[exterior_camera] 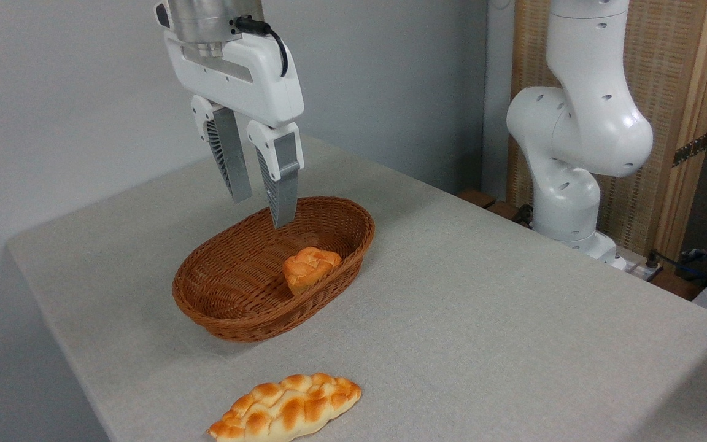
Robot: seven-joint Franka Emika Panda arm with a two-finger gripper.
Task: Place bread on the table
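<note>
bread (308,266) in basket (231,313) | jaws open above | no legible writing

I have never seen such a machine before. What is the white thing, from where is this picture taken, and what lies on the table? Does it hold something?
The white machine is a robot arm; one fixed camera views it from beside the table. Its pincer, two grey fingers, hangs open and empty above a brown wicker basket. A small round bun lies inside the basket. A long braided loaf lies on the grey cloth nearer the camera.
</note>
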